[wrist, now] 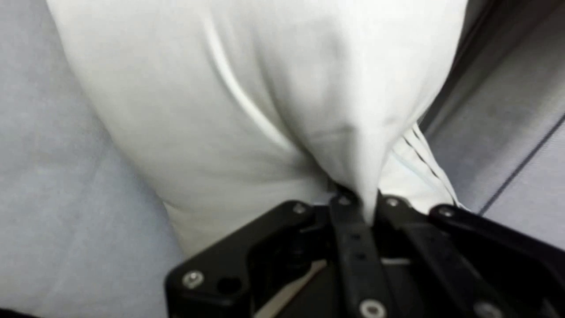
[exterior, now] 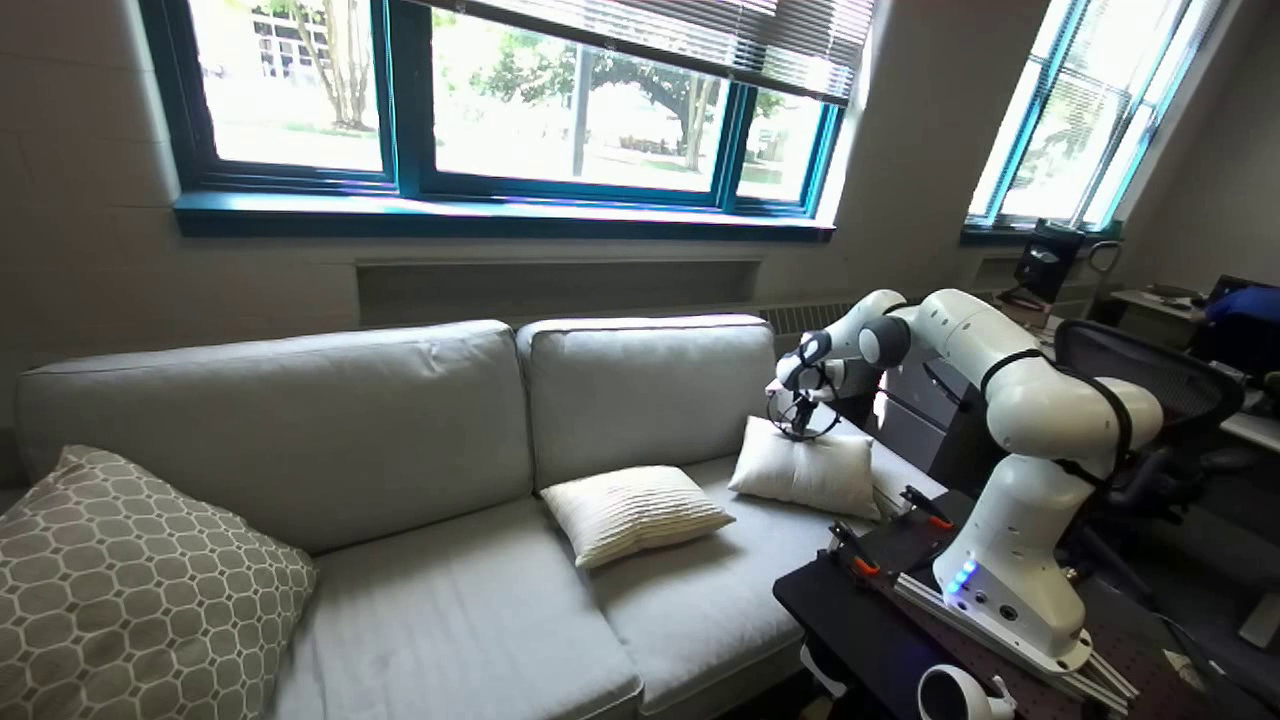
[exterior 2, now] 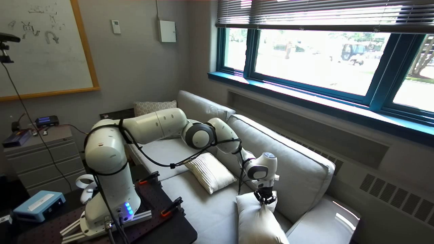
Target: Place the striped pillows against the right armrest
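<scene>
Striped pillow 1 [exterior: 638, 514] lies on the sofa seat [exterior: 440, 600], apart from the right armrest [exterior 2: 323, 222]. Just beside that armrest, my pincer [wrist: 368, 205] pinches a fold of cream pillow 2 [exterior 2: 256, 225]; whether pillow and armrest touch, I cannot tell.

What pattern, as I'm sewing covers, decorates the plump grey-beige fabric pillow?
Pale lattice; the pillow shows best in an exterior view.
</scene>
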Motion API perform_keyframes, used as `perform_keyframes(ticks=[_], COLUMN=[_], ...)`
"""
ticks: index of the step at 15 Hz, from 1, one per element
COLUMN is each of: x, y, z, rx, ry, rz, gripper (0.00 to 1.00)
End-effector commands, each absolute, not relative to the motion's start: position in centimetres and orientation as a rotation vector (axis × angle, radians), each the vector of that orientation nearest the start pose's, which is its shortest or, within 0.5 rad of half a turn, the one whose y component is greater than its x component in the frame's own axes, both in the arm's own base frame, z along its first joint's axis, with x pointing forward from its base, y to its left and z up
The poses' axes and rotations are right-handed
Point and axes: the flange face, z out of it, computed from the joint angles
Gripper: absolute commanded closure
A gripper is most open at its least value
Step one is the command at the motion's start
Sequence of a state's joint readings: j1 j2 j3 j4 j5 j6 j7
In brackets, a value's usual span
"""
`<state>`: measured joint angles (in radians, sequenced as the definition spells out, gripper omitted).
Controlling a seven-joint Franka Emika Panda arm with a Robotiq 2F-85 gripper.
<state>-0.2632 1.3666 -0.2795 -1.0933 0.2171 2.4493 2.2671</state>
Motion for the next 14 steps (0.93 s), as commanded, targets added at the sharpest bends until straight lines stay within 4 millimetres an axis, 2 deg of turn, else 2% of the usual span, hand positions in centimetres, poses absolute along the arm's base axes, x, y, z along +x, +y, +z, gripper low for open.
perform_keyframes(ticks=[1, 3, 8, 11, 14], x=[64.8, 63.5, 57.3, 54.1, 52.6], y=[-31.9, -32.6, -35.8, -37.5, -38.9], z=[1.8, 2.8, 3.6, 4.2, 5.1], rx=[-0.356, -0.209, 0.111, 0.245, 0.274], ry=[3.049, 3.009, 3.001, 3.016, 3.071], rz=[-0.282, -0.326, -0.328, -0.301, -0.194], gripper=[0.98, 0.98, 0.98, 0.98, 0.98])
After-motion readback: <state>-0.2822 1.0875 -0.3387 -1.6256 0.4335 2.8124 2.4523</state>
